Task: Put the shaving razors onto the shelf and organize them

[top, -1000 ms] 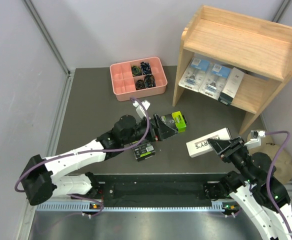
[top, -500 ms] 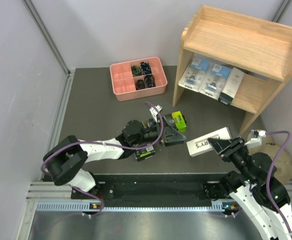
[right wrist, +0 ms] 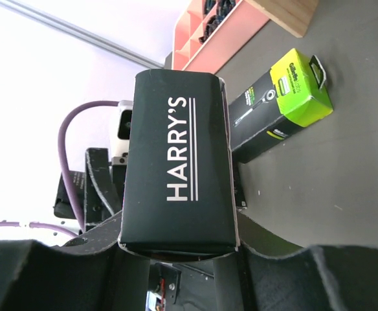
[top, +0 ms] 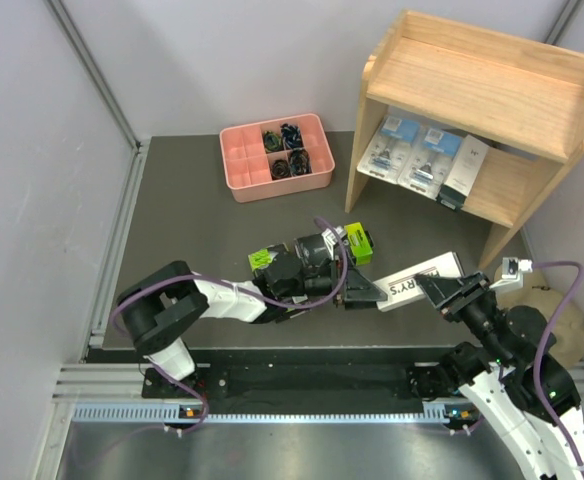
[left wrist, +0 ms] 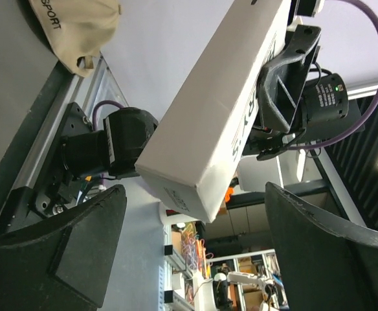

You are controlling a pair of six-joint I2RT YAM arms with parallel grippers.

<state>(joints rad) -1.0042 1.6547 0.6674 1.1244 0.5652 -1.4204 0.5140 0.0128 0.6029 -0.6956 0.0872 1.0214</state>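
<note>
The left gripper's (left wrist: 195,194) fingers (left wrist: 59,253) are spread wide. One end of the slim white box (top: 412,282) lies between and just ahead of them, and no pad visibly touches it. The right gripper (top: 438,288) is clamped on the box's other end and holds it roughly level above the table (top: 192,230), near the front edge. Just behind the left wrist lies a black box (right wrist: 276,110) with a lime-green end, and a second black box (top: 266,260) shows partly under the left forearm. A strip of bare table separates the held box from the shelf (top: 492,80), whose front right leg stands near the right gripper. On the lower tier two blister packs (top: 385,152) and another white box (top: 464,170) sit side by side, with bare wood showing to their right. The pink tray (top: 277,185) is well apart at the back. Only the right wrist view shows the box's dark face with white "HARRY'S" lettering. The left wrist view shows white sides, one with part of some dark lettering, and a crisp corner.
</note>
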